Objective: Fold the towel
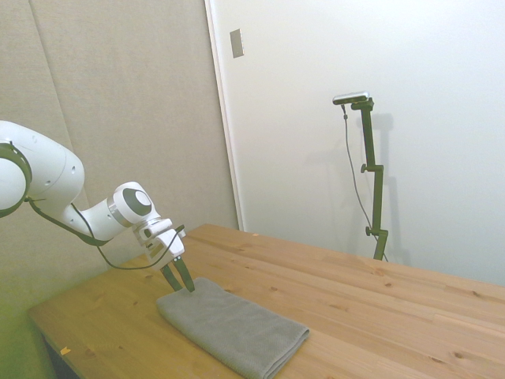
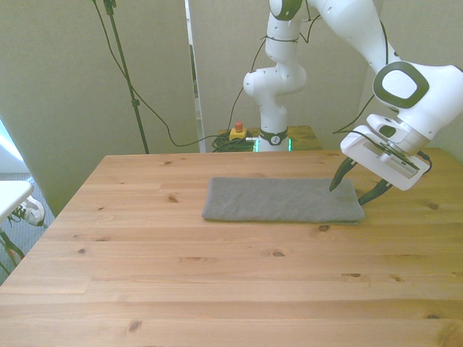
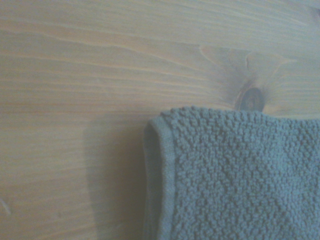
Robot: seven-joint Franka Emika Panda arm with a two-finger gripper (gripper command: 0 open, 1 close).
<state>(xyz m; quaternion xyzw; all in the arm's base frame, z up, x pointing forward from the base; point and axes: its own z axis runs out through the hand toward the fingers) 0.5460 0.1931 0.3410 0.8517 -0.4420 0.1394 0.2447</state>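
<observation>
The grey towel lies flat on the wooden table as a long, layered rectangle. In the side view the towel sits near the table's near edge. My gripper is open at the towel's end on the front view's right, one fingertip over the cloth's far corner and the other just past its short edge. Seen from the side, the gripper points down at that same end, with its tips right at the cloth. The wrist view shows a rounded, folded corner of the towel on the bare wood.
A yellow box with a red button and cables lie behind the table's far edge by the robot base. A white surface stands off the table at the front view's left. Bare wood stretches in front of the towel.
</observation>
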